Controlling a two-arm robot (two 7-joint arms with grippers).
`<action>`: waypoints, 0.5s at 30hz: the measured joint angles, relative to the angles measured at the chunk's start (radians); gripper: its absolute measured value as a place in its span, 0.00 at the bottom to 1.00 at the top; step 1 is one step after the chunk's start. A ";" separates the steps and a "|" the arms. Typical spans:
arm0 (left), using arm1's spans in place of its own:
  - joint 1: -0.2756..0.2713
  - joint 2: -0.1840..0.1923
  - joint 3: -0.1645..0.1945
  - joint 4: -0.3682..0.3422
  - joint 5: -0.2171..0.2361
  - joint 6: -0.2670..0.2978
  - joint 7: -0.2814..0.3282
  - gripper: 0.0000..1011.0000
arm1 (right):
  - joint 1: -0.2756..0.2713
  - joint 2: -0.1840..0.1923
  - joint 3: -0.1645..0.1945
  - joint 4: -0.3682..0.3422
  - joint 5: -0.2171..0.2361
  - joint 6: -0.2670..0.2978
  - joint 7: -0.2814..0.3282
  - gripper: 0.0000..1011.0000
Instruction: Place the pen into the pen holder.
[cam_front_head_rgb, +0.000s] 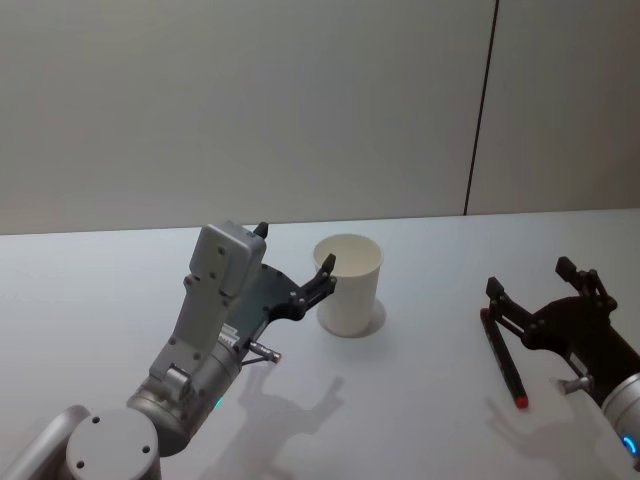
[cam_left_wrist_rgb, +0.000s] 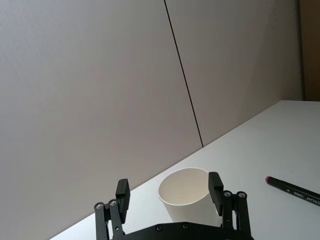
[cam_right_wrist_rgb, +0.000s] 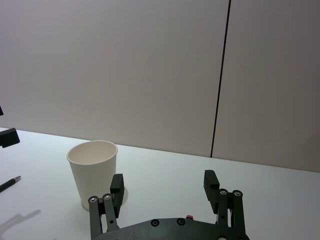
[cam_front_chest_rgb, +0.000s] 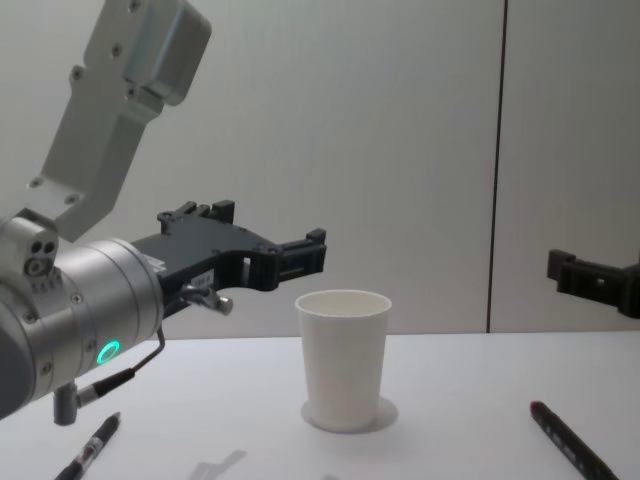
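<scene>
Pen (cam_front_head_rgb: 503, 358) lies flat on the table (cam_front_head_rgb: 420, 420), right of the upright cup (cam_front_head_rgb: 348, 290) and well apart from it. Its long axis runs away from us, red tip nearest.

Our right gripper (cam_front_head_rgb: 530, 278) hangs over its far end, fingers apart. Our left gripper (cam_front_head_rgb: 295, 247) hovers just left of the cup, fingers spread. We see a 2nd pen (cam_front_chest_rgb: 90, 452) at near left.

Left arm (cam_front_head_rgb: 205, 320): silver, extended forward and inward from the lower left, green ring (cam_front_chest_rgb: 105, 352) lit near the wrist.
Left tool (cam_front_head_rgb: 295, 248): black, raised off the table (cam_front_head_rgb: 420, 400), pointing forward and to the right, jaws spread wide, nothing held.
Right arm (cam_front_head_rgb: 628, 405): enters at the lower right edge.
Right tool (cam_front_head_rgb: 530, 277): black, raised, pointing forward and to the left, jaws spread wide, nothing held.
</scene>
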 joint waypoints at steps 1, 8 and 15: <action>0.000 0.000 0.000 0.000 0.000 0.000 0.000 0.99 | 0.000 0.000 0.000 0.000 0.000 0.000 0.000 0.99; 0.000 0.000 0.000 0.000 0.000 0.000 0.000 0.99 | 0.000 0.000 0.000 0.000 0.000 0.000 0.000 0.99; 0.000 0.000 0.000 0.000 0.000 0.000 0.000 0.99 | 0.000 0.000 0.000 0.000 0.000 0.000 0.001 0.99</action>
